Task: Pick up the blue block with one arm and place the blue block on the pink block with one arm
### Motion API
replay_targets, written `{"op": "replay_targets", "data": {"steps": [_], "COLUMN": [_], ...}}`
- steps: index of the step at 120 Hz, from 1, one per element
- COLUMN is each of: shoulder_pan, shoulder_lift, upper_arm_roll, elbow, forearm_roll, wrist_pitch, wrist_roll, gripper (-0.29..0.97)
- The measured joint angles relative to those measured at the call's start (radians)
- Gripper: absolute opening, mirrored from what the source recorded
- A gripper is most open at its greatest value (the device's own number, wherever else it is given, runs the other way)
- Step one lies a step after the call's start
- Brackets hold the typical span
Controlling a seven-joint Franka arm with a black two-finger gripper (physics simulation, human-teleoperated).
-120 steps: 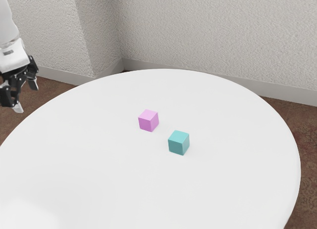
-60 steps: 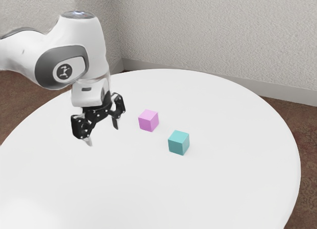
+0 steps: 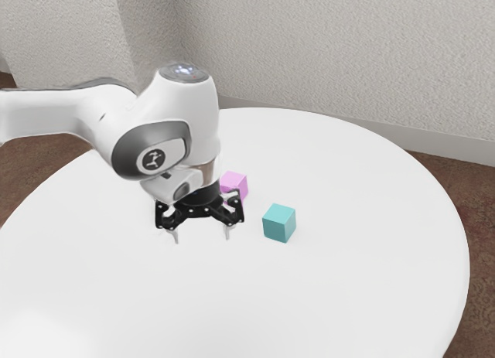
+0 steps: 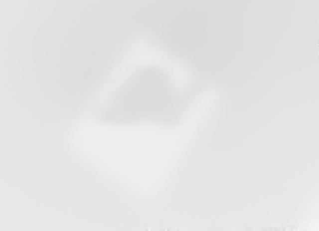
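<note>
Hiding the pink block's (image 3: 237,183) lower corner, empty pincer (image 3: 201,233) spread wide near the blue block (image 3: 278,223).

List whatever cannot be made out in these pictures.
1. Exterior view: the lower left part of the pink block is hidden behind the hand and the wrist above it.
2. Exterior view: the near side of the table is cut off by the picture's bottom edge.
3. Wrist view: the pale shapes are too blurred to identify.
</note>
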Motion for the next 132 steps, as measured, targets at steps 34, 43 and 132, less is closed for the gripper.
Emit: {"op": "replay_targets", "data": {"steps": [34, 43, 132], "shoulder_pan": [-0.014, -0.020, 0.000], "shoulder_lift": [0.150, 0.178, 0.607], "upper_arm_roll": [-0.042, -0.041, 0.084], "elbow": [0.052, 0.052, 0.405], "forearm_roll": [-0.027, -0.028, 0.166], "wrist_pitch": [0.133, 0.182, 0.345], "wrist_roll": [0.286, 0.334, 0.606], "gripper": [0.68, 0.68, 0.68]}}
